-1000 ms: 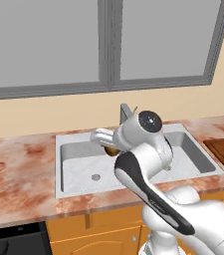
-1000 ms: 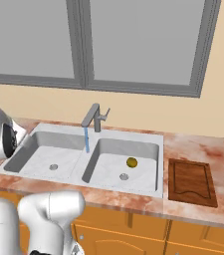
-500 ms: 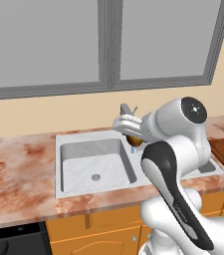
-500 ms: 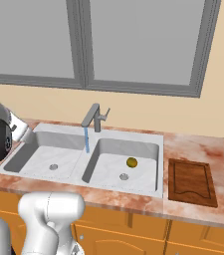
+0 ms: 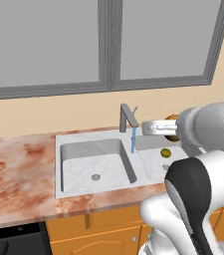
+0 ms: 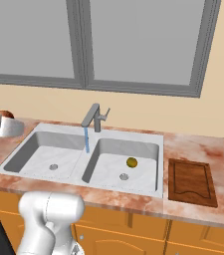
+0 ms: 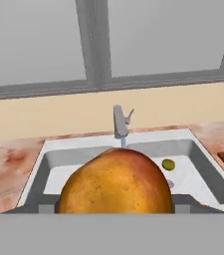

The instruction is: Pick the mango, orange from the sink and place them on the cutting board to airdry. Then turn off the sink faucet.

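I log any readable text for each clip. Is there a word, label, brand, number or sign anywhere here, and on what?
None: no text, label, brand, number or sign can be read in any view.
Faucet: plain grey metal.
Cutting board: bare wood.
Sink: unmarked.
Fruit in the basin and fruit at the gripper: no stickers.

Two fruits — one orange (image 7: 116, 184), one mango (image 6: 131, 162) — plus one sink (image 6: 44, 137), one sink faucet (image 6: 95, 117), one cutting board (image 6: 192, 182).
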